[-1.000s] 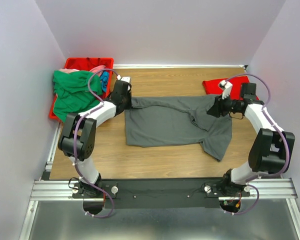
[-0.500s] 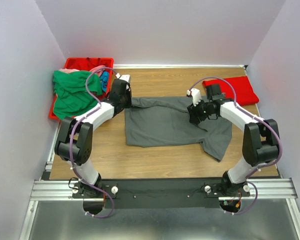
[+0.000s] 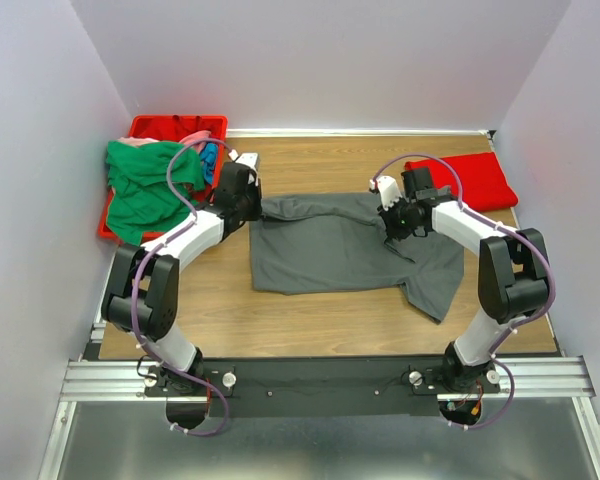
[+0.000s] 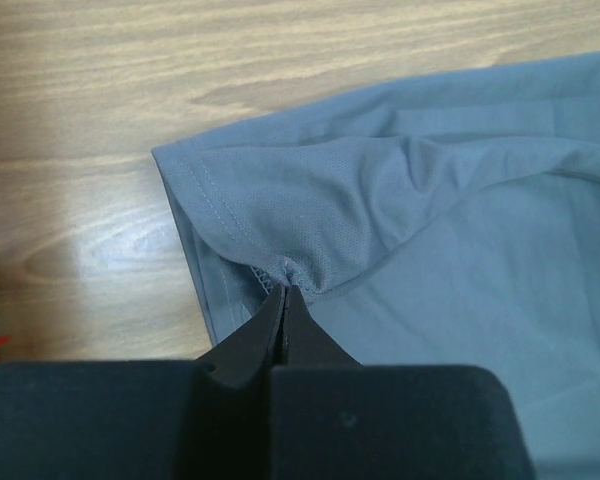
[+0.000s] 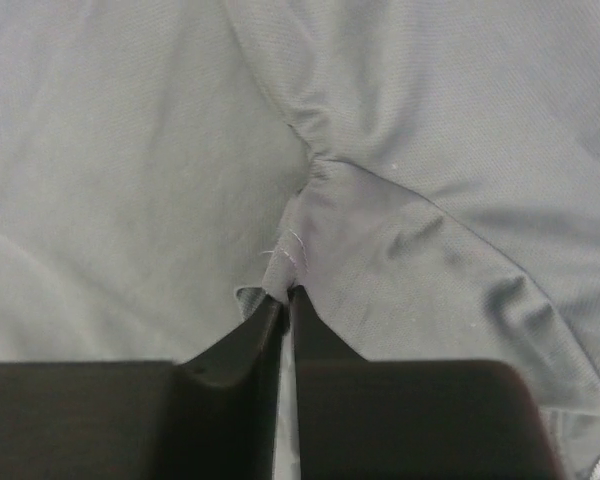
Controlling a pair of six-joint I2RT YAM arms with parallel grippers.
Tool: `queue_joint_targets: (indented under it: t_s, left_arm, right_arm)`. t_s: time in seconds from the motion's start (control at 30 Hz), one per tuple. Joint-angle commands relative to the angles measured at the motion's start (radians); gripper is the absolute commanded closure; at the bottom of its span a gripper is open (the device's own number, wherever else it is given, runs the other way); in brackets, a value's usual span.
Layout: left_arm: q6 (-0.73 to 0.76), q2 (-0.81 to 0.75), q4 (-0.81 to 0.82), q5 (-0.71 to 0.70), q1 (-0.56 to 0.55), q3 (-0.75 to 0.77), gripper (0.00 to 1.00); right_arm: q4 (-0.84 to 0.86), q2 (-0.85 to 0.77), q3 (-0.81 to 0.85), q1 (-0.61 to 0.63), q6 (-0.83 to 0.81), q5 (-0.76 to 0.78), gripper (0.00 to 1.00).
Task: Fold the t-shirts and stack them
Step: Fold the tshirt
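We are pinching the dark grey t-shirt [image 3: 330, 255], lying spread on the table [image 3: 310, 160], with both sets of jaws pressed together on cloth. The left gripper [image 4: 283, 293] is gripping its bottom hem, and the right gripper [image 5: 286, 294] is nipping a fold near its far-right side.

Premises: a robotics lab test cell. Findings: a wooden surface [image 3: 320, 320] is boxed in by plain pale walls [image 3: 330, 60] on the left, far and right sides. The left arm [image 3: 185, 238] and right arm [image 3: 470, 228] are bolted to a metal rail [image 3: 110, 378] along the near edge, with purple cables [image 3: 171, 176] looped along them. A dark grey t-shirt [image 3: 330, 255] lies spread mid-surface. A red bin [image 3: 175, 122] of clothes sits far left.
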Motion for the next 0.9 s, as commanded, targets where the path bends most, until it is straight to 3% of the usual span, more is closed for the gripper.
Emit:
queue_joint_targets:
  t_s: [0.0,0.13,0.6,0.87]
  left_arm:
    - [-0.009,-0.040,0.021,0.022,0.003,-0.025,1.00]
    - [-0.015,-0.062,0.021,0.013,0.003,-0.045,1.00]
    - [-0.041,-0.140,0.033,0.000,0.003,-0.146,1.00]
    - [-0.038,-0.085,0.038,0.000,0.005,-0.125,1.00]
  right_arm:
    - [0.031,0.003,0.018,0.004,0.010,0.043,0.92]
    - [0.036,-0.005,0.014,0.004,0.014,0.057,1.00]
    - [0.039,-0.059,-0.008,-0.031,0.006,0.088,1.00]
    - [0.038,-0.106,-0.020,-0.063,-0.009,0.043,1.00]
